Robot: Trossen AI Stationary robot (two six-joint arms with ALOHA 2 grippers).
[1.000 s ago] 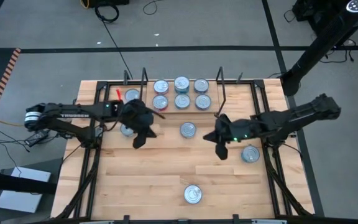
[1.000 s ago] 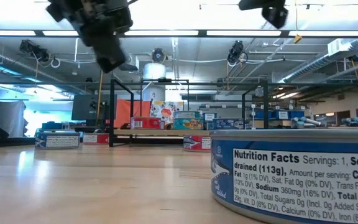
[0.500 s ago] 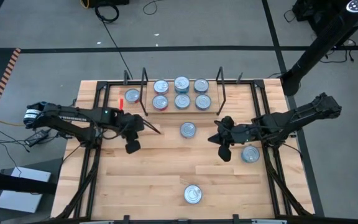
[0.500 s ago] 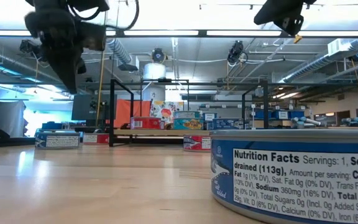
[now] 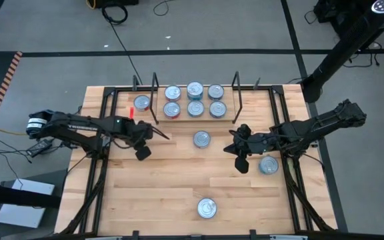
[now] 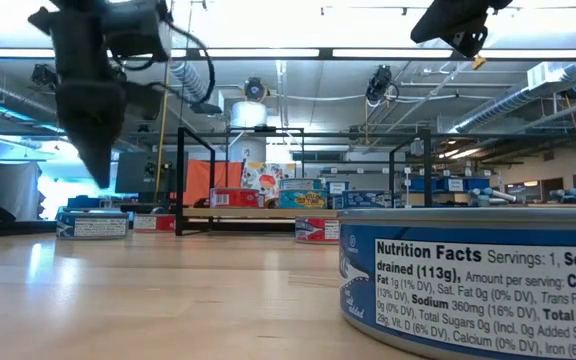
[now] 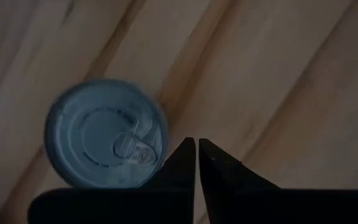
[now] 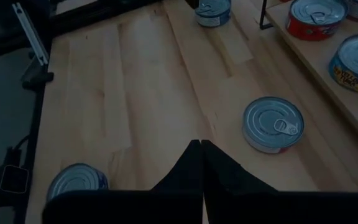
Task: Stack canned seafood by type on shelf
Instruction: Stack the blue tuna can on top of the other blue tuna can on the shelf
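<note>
**Nearly on the tin, left jaws pinched**

Clearly my risk is the left gripper (image 7: 196,155) descending clenched: its tips sit just beside the flat round silver-lidded tin (image 7: 104,132), so it would shove it, not grasp. I see it empty, pointing straight down. My right gripper (image 8: 201,155) hovers clenched, empty, near another loose tin (image 8: 272,123). 6 tins rest on the light-wood shelf (image 5: 204,117).

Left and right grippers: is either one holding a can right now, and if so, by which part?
Nothing is held. The left gripper hangs over a can on the table, fingertips nearly together and empty. The right gripper is shut on nothing, above bare wood.
</note>
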